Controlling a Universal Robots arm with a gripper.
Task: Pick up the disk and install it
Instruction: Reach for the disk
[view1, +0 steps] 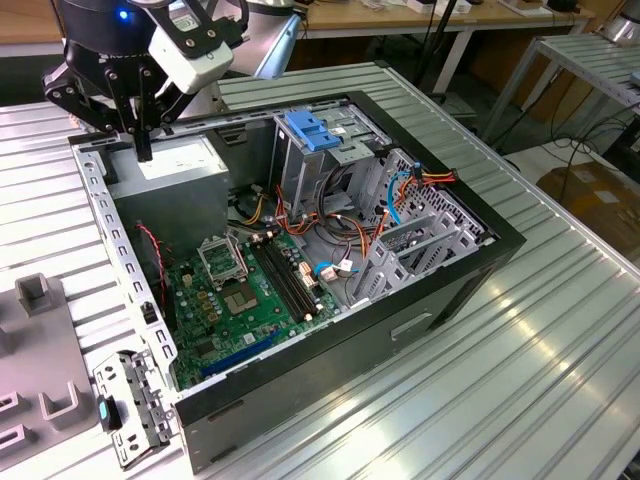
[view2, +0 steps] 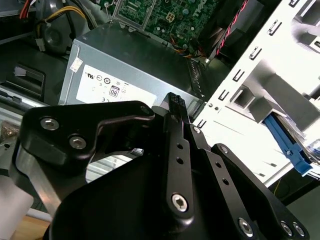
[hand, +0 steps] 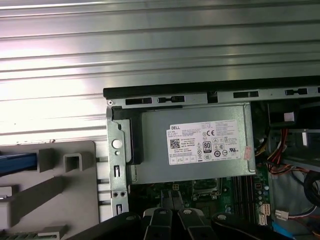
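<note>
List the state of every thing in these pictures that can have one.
computer case: lying on its side, open, side cover off.
gripper: shut, holding nothing, above the power supply.
power supply: mounted in a corner of the case.
disk: sitting in the grey holder outside the case, not gripped.
</note>
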